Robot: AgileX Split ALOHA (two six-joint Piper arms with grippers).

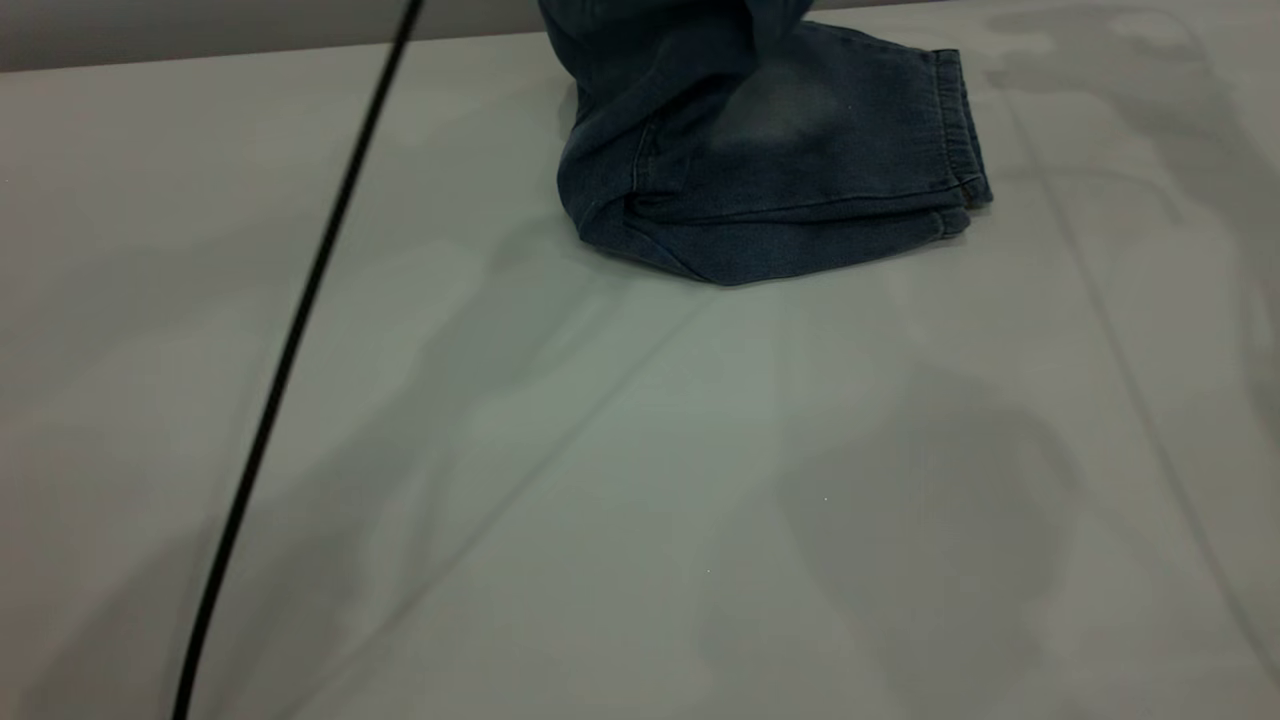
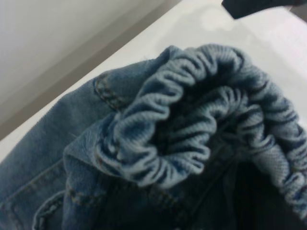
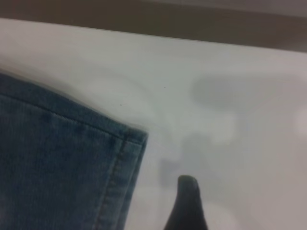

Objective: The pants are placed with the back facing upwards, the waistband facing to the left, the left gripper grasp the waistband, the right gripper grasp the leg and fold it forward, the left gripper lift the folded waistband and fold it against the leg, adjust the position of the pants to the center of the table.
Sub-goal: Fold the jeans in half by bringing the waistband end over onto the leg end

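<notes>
One pair of pants [image 1: 760, 190], folded lengthwise so that one half lies on the other, sits at the far side of the desk [image 1: 640, 480], and we see its long axis running across the exterior view from the left arm's side to the right arm's side. Both stacked hems [image 1: 960, 130] point toward the right arm's side. The leg [image 1: 800, 130] with the pale faded patch lies uppermost and flat. At the opposite end the denim leaves the desk and rises out of the top of the exterior view.

Up close in the left wrist view, the waistband [image 2: 192, 139] fills most of what we see, bunched into a ruffled curl and raised clear of the desk, with a stitched pocket seam [image 2: 108, 96] just beside it. We see little of the left end effector itself in any view, but it is holding the raised waistband.

Only a dark tip of the right end effector [image 3: 188, 208] shows in the right wrist view, over bare desk, and we cannot tell whether it is open or closed. The stitched corner of the leg hem lies flat on the desk near that tip without touching it.

A thin black cable [image 1: 290, 350] slants across the left arm's side of the desk, well apart from the pants.
</notes>
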